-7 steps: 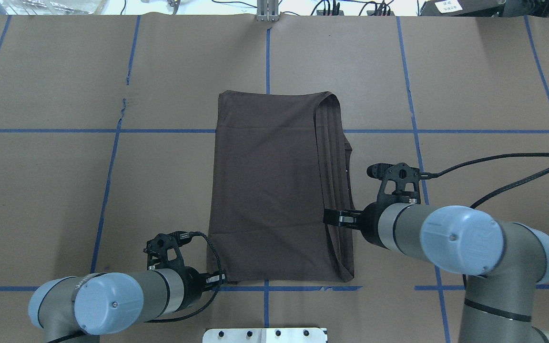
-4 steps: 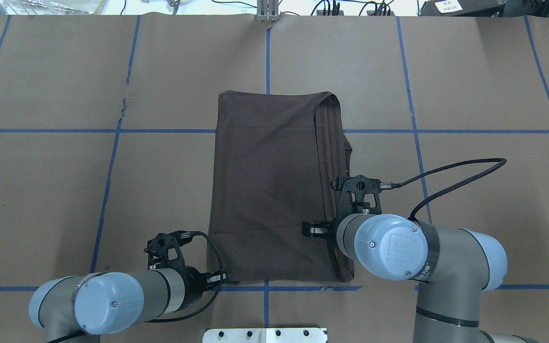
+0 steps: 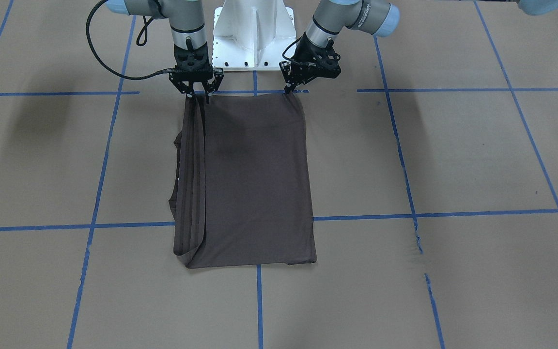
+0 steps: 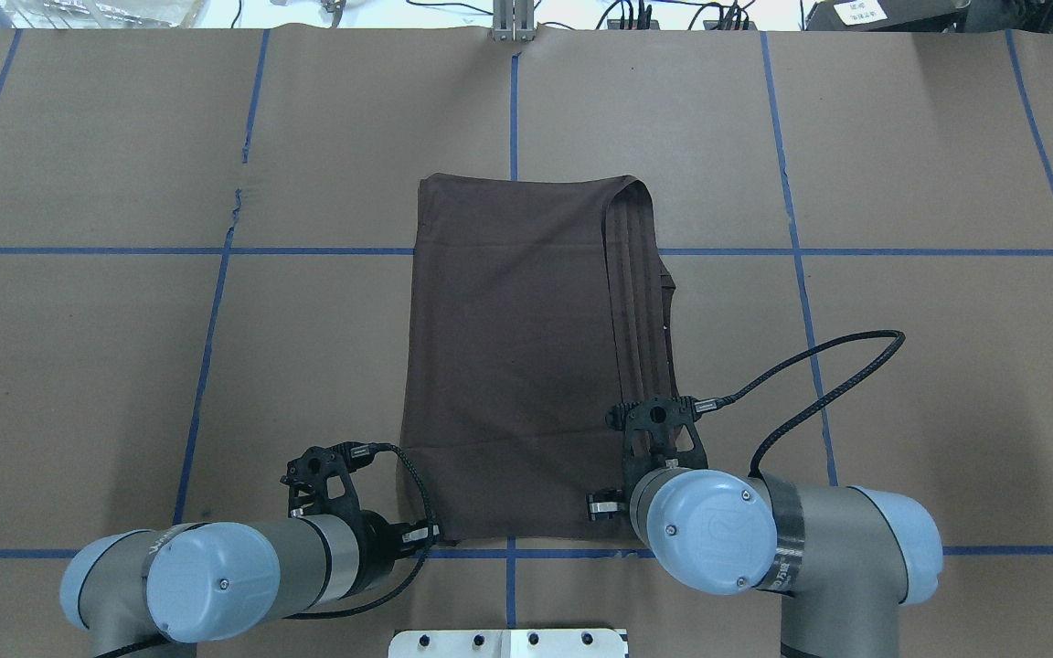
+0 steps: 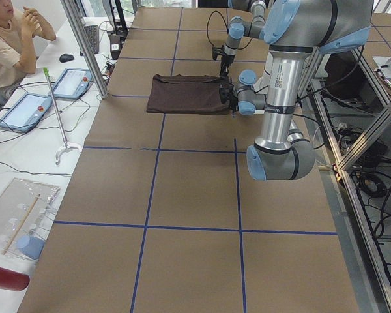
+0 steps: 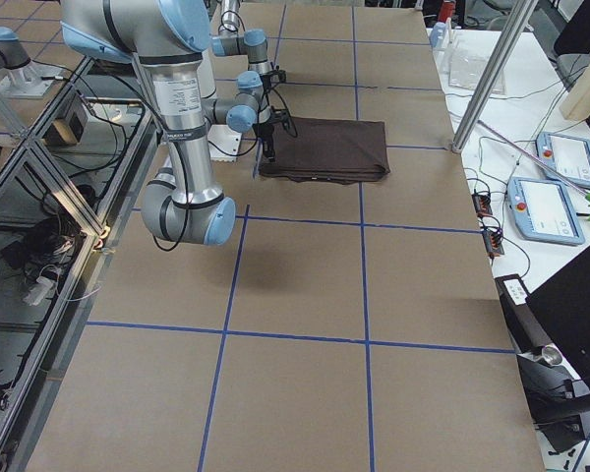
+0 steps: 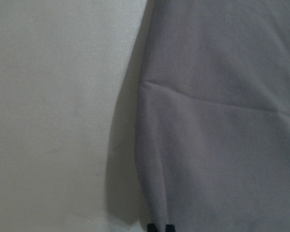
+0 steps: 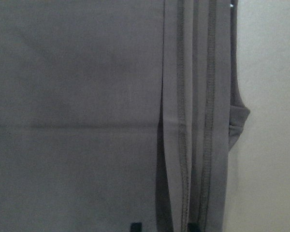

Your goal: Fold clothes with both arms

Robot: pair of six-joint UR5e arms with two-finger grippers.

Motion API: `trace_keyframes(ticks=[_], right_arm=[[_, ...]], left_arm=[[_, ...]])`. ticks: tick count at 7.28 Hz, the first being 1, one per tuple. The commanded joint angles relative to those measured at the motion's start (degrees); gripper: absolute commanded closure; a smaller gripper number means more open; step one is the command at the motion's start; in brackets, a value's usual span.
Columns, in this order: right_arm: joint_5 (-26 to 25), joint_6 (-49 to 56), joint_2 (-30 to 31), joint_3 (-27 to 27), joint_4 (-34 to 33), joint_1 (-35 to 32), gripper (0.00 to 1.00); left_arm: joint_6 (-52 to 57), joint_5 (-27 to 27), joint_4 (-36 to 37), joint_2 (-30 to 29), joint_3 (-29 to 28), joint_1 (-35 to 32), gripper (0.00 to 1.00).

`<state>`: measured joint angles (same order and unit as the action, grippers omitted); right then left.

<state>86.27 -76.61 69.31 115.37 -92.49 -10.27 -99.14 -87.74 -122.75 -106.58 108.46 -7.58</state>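
**Q:** Position of the garment?

**A:** The dark brown T-shirt [image 4: 508, 366] lies flat on the counter [image 4: 901, 183]. It is folded into a long rectangle, with stacked hemmed edges along the robot's right side.

**Q:** End effector status?

**A:** Left end effector [image 3: 289, 90]: jaws narrow, pinching the T-shirt's near left corner. Right end effector [image 3: 199, 97]: jaws spread, tips straddling the hemmed edges at the near right corner.

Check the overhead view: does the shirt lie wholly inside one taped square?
No, the shirt covers part of a blue tape line that meets it on both sides.
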Motion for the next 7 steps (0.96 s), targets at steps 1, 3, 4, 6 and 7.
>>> trace_keyframes(ticks=[1, 3, 4, 6, 7], right_arm=[[-0.13, 0.84, 0.56, -0.4, -0.06, 0.52, 0.74], [0.13, 6.89, 0.38, -0.41, -0.06, -1.06, 0.71], [0.22, 7.87, 0.38, -0.5, -0.06, -1.41, 0.67], [0.3, 8.32, 0.47, -1.37, 0.03, -1.33, 0.66], [0.39, 8.41, 0.38, -2.16, 0.2, -1.24, 0.67]], left_arm=[[0.0, -0.07, 0.05, -0.03, 0.09, -0.07, 1.0], [0.0, -0.07, -0.03, -0.03, 0.09, -0.07, 1.0], [0.0, -0.07, -0.03, -0.03, 0.09, -0.07, 1.0], [0.0, 0.02, -0.03, -0.03, 0.09, -0.16, 1.0], [0.0, 0.02, -0.03, 0.05, 0.09, -0.25, 1.0]])
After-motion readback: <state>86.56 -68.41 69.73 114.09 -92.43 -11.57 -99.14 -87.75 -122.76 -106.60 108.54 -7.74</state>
